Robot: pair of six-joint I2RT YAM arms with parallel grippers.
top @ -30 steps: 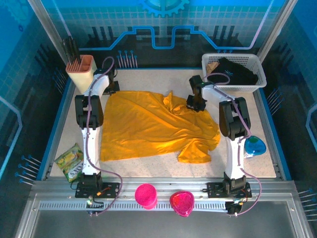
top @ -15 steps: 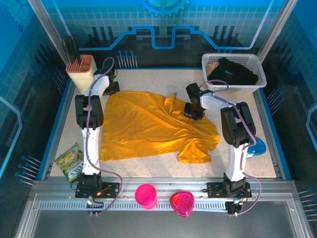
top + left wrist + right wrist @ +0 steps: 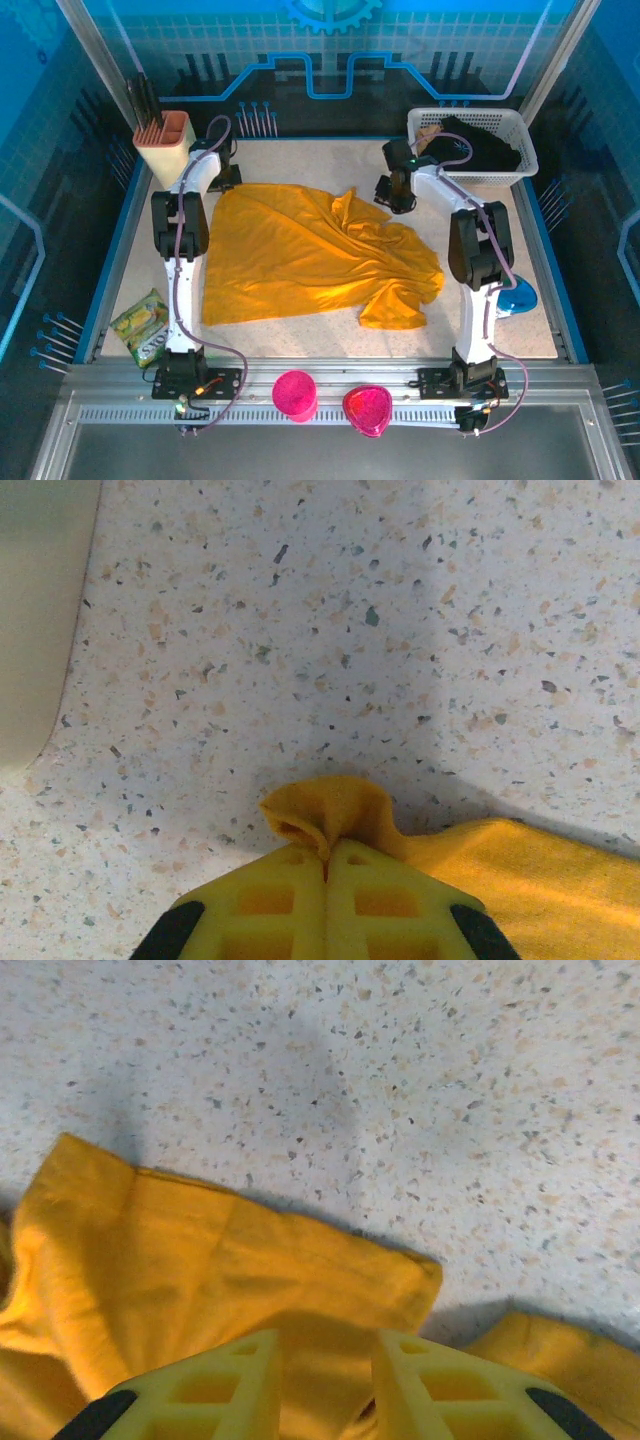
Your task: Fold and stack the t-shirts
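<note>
One orange-yellow t-shirt (image 3: 300,255) on the speckled table (image 3: 290,338), spread between the two arms and well apart from the snack packet (image 3: 142,327) at the near left edge

Far left first: left gripper (image 3: 230,180) low at the shirt's far-left corner, just beside the beige utensil holder (image 3: 165,145). Fingers (image 3: 280,900) pressed together on a small nub of fabric poking out past the tips.

Flat and fairly smooth through the left half, with a straight edge down the left side, probably the hem. Rumpled into ridges toward the far right, with one short sleeve (image 3: 395,305) folded out at the near right.

Long axis across the table, left to right. Hem toward the left arm, shoulders most likely toward the right arm; collar not made out.

Further right: right gripper (image 3: 397,198) hovering over the far-right edge of the cloth. Fingers (image 3: 240,1375) spread, with nothing between them and only fabric and bare table below. Beyond it, a white basket (image 3: 470,172) with dark clothing at the far right corner.

Judged as the flattening step ahead of any fold; no fold made yet, no stack begun

Next move likely calls for a pinch on the loose far-right edge. Then a pull away from the held corner to draw out the ridges, kept low over the table and gentle enough to keep the left corner from slipping
</note>
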